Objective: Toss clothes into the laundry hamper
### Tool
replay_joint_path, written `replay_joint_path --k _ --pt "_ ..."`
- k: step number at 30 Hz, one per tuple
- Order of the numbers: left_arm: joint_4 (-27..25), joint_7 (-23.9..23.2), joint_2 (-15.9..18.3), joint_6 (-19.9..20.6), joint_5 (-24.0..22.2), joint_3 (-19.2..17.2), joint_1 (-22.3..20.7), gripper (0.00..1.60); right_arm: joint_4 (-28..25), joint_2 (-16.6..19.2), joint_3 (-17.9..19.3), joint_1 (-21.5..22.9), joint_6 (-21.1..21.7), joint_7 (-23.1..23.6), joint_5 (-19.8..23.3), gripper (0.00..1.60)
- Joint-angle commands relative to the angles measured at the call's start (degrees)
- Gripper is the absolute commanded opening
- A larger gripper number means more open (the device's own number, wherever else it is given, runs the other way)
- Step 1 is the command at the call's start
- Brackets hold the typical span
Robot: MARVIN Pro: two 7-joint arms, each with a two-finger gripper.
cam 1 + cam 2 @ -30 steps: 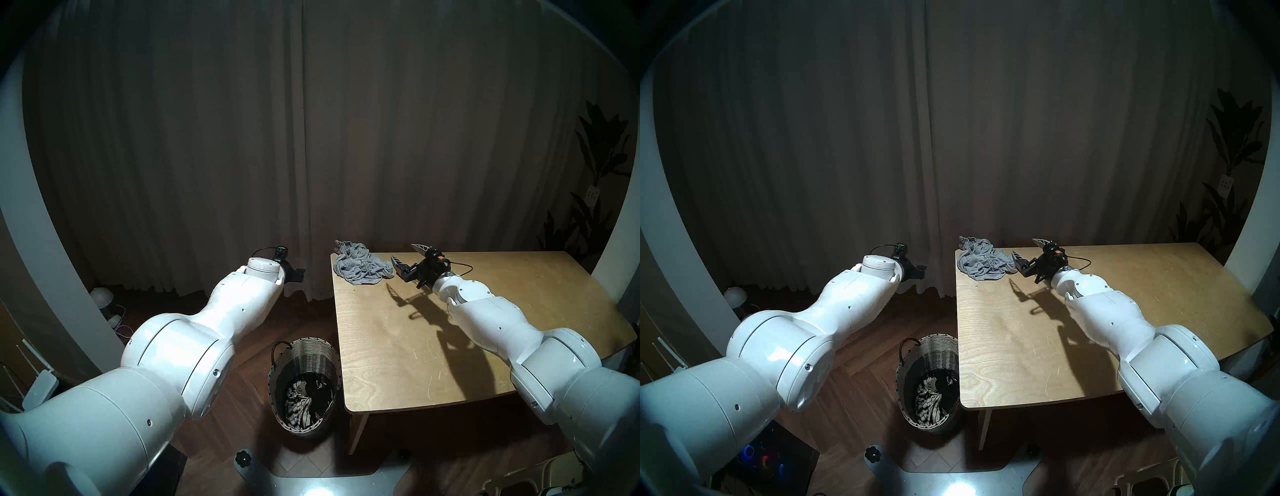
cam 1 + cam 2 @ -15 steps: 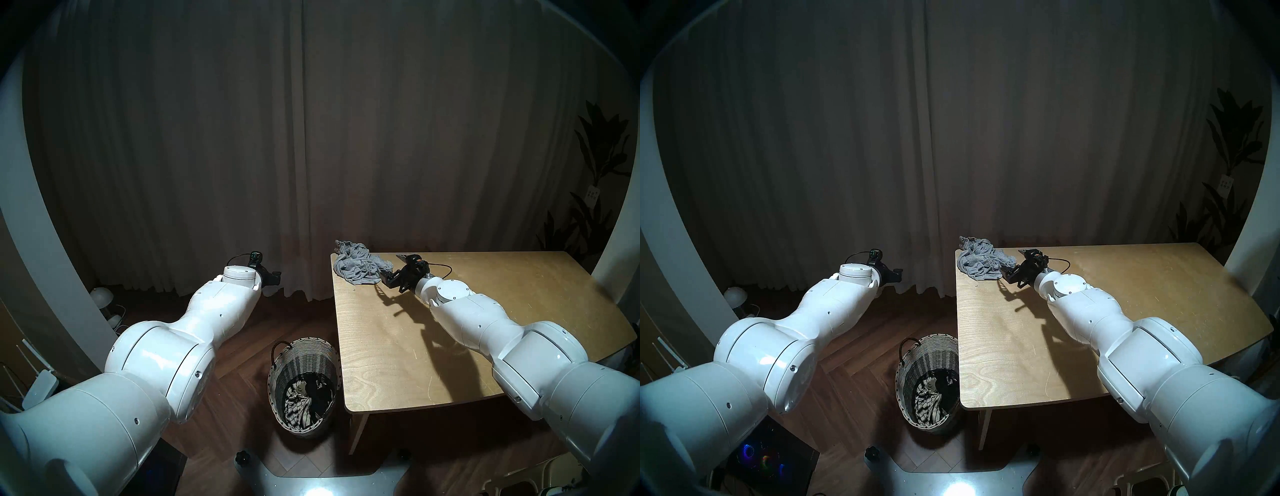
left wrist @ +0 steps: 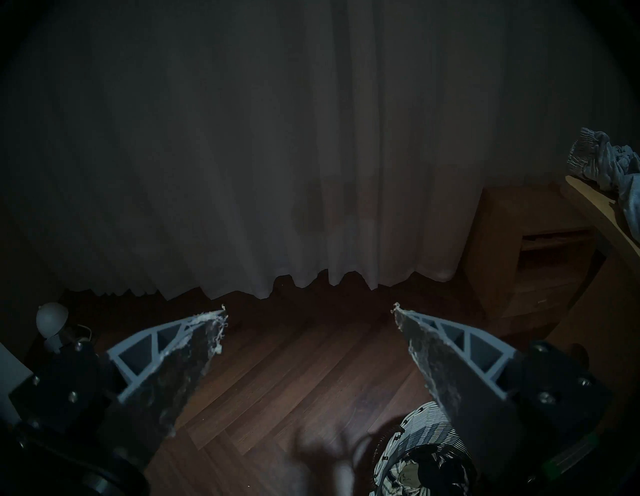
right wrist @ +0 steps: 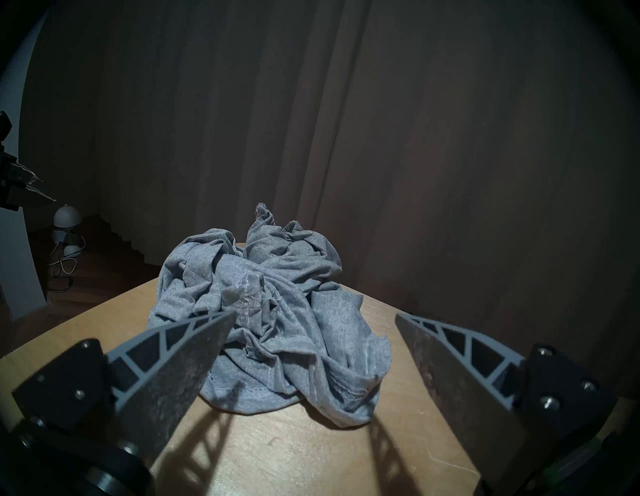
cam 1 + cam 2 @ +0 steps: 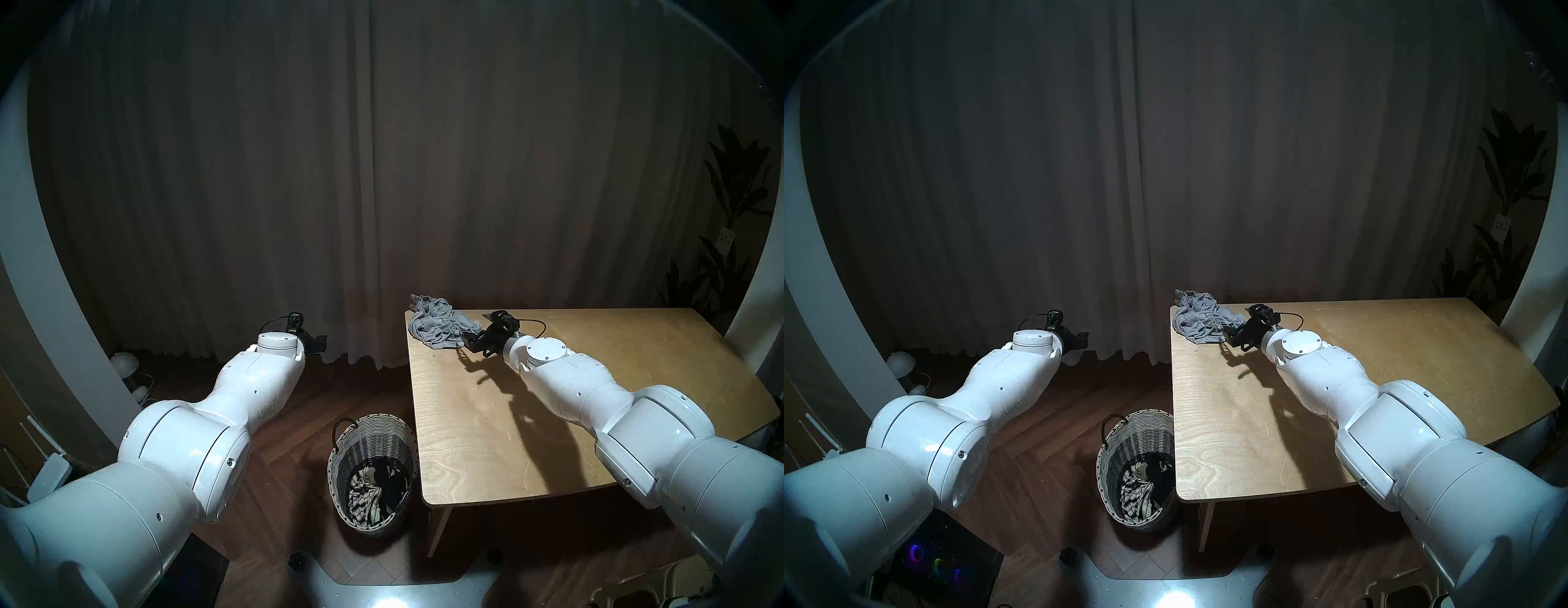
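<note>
A crumpled heather grey garment [image 5: 439, 325] [image 5: 1202, 321] [image 4: 270, 311] lies on the far left corner of the wooden table [image 5: 551, 403]. My right gripper [image 5: 474, 329] [image 4: 316, 313] is open just above the tabletop, one finger on each side of the garment's near edge. The wicker laundry hamper [image 5: 373, 441] [image 5: 1140, 433] stands on the floor by the table's near left corner. Inside it lie a cream garment with black stripes [image 5: 365, 496] and a black garment [image 5: 394, 484]. My left gripper [image 5: 319, 339] [image 3: 309, 305] hangs open and empty over the floor, beyond the hamper.
A long curtain [image 5: 382, 170] hangs behind everything. A white dome lamp with cables [image 5: 124, 363] sits on the floor at far left. A wooden cabinet [image 3: 526, 249] stands under the table's far end. A plant [image 5: 729, 212] is at far right.
My right arm has swung left and lowered, bringing its open gripper to the grey garment's edge. My left arm has drawn back to the left. Both grippers stayed open.
</note>
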Motion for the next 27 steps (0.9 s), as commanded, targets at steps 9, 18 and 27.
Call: replay_joint_path --k 9,18,27 --pt "-1.9 1.7 1.2 -2.0 -0.8 -0.9 -0.2 1.6 1.5 -1.7 -0.7 2.4 2.8 -2.4 -1.4 1.6" --pt "-1.6 2.8 1.2 -2.1 -1.5 -1.3 1.0 1.6 2.4 -2.5 -1.3 2.6 4.8 -3.7 -2.5 1.6" --pt "-1.4 3.8 1.0 -2.1 -2.3 -1.6 2.3 1.6 3.1 -3.4 -1.9 2.7 6.7 -4.9 -3.5 1.6"
